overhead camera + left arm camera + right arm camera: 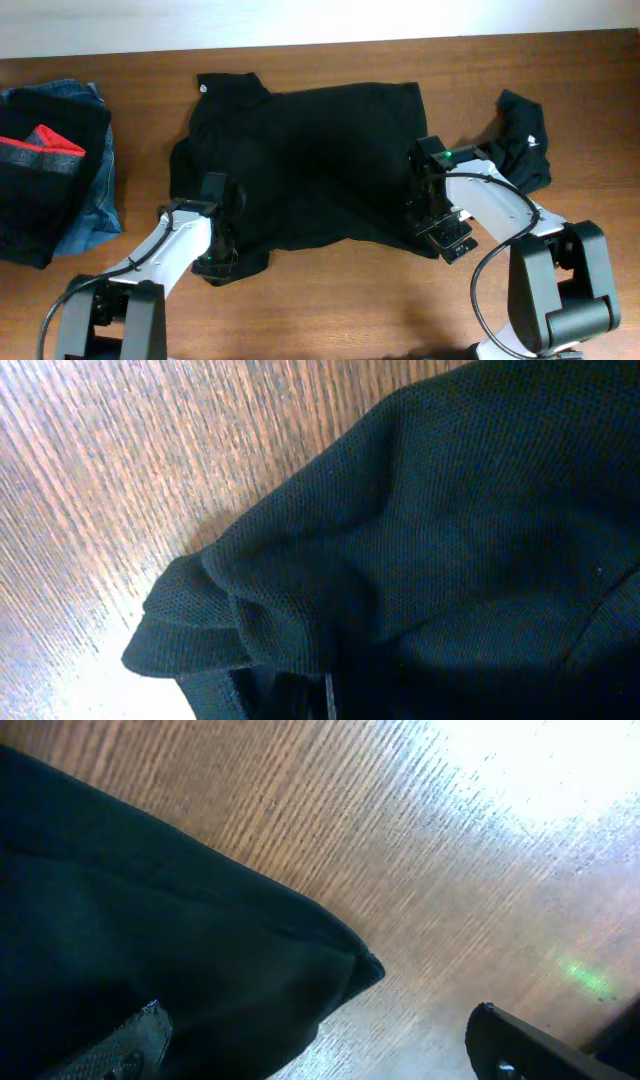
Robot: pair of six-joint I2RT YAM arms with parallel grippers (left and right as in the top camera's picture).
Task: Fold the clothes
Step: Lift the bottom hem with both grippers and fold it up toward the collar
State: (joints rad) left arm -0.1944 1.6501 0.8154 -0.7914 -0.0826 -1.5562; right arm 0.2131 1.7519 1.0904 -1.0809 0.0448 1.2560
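The clothes lie on the wooden table: a large black shirt [310, 160] spread flat in the middle and a smaller black piece [525, 140] crumpled at the right. My left gripper [215, 255] is at the shirt's lower left corner, shut on bunched fabric. In the left wrist view that gathered mesh fabric [400, 560] fills much of the frame and hides the fingers. My right gripper [440, 228] stands open at the shirt's lower right corner. In the right wrist view the left finger is over the shirt, while the right finger [510, 1045] is over bare wood.
A pile at the far left holds a blue denim garment [95, 210] under a black piece with red and grey stripes [45, 150]. The table's back edge meets a pale wall [320, 20]. Both arm bases stand at the near edge.
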